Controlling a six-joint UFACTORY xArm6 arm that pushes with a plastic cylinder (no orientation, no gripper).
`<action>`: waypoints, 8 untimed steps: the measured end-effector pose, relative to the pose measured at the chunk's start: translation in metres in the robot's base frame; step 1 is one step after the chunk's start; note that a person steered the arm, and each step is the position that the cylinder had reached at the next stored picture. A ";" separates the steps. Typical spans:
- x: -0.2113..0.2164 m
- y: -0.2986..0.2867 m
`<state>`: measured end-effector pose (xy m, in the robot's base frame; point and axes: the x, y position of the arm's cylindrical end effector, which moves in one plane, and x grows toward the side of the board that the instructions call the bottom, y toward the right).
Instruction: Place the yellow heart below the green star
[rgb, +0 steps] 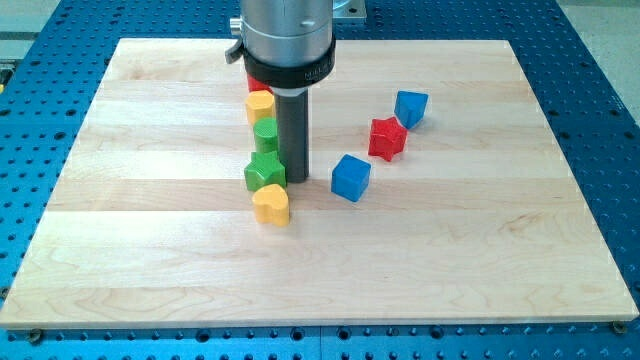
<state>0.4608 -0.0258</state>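
The yellow heart (271, 204) lies on the wooden board, just below the green star (264, 171) and touching or nearly touching it. My tip (296, 179) stands right beside the green star on its right, a little above and right of the heart. Above the star a green block (266, 133) and a yellow block (260, 104) form a column running up the view. A red block (252, 83) shows partly behind the arm's body above them.
A blue cube (351, 177) sits right of my tip. A red star-like block (387, 138) and a second blue block (411, 107) lie further to the upper right. The arm's grey body (288, 40) covers the board's top centre.
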 end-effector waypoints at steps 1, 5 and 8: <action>0.032 0.000; 0.120 -0.038; 0.078 -0.069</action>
<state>0.5383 -0.0947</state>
